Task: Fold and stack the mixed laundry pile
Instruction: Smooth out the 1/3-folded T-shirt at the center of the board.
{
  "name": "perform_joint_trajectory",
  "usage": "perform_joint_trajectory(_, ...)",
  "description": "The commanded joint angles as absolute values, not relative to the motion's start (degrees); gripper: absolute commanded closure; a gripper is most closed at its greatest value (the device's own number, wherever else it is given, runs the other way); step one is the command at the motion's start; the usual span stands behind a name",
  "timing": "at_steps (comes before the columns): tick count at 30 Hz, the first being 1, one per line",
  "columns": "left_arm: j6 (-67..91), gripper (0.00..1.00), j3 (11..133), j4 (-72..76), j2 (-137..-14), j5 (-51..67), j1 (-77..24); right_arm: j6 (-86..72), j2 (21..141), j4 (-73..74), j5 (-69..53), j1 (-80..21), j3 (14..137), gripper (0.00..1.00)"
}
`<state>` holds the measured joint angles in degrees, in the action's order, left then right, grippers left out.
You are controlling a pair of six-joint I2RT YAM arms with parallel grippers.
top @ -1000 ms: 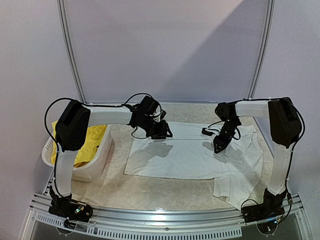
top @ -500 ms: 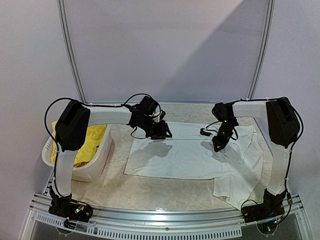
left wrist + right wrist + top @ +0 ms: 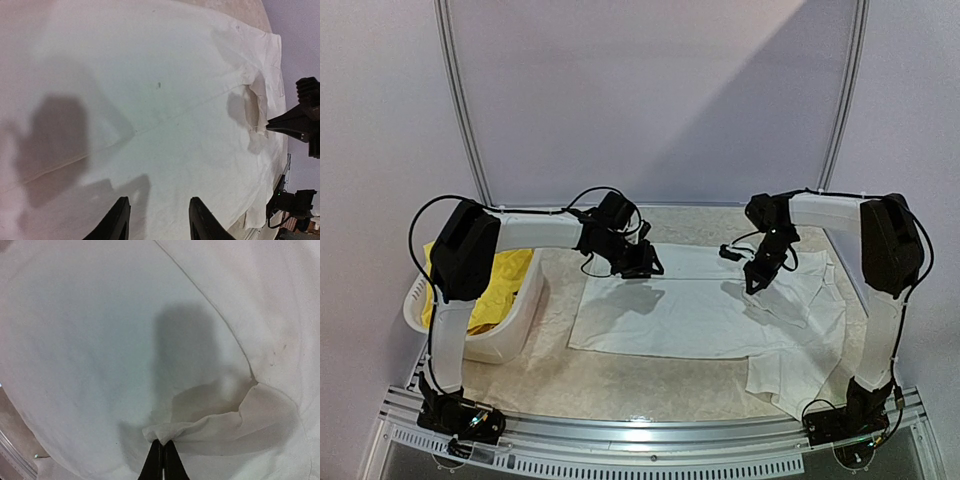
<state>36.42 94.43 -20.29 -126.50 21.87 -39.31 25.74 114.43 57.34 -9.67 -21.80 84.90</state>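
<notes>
A white cloth T-shirt point(image 3: 700, 320) is found spread flat on the beige mottled table point(image 3: 620, 375), lower centre to right of the overhead frame. At left, bright yellow cloth shorts point(image 3: 500, 285) are noted in a white slotted plastic basket point(image 3: 525, 315). Further back, the right gripper point(image 3: 757, 287) is clamped on a raised pinch of the shirt. The left gripper point(image 3: 648, 268) is held above the shirt's upper left edge, jaws apart, nothing between.
</notes>
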Motion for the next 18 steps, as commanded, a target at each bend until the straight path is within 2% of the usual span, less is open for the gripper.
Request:
perform_joint_trajectory(1,36.02,0.59,93.7,-19.45,-125.68,22.49,-38.5,24.17,112.65,59.91,-14.84,-22.36,87.94,1.0)
perform_joint_trajectory(8,35.96,0.59,92.02,-19.24,-124.79,22.59,-38.41,22.36,115.92,60.83,-17.79,-22.4,91.28,0.99)
perform_joint_trajectory(14,35.88,0.59,91.43,-19.28,-124.41,22.65,-38.24,23.77,118.66,65.76,-16.5,-22.37,92.56,0.87)
perform_joint_trajectory(18,35.65,0.59,91.84,-19.46,-124.73,22.5,-38.07,25.92,116.17,67.61,-13.21,-21.36,92.27,0.79)
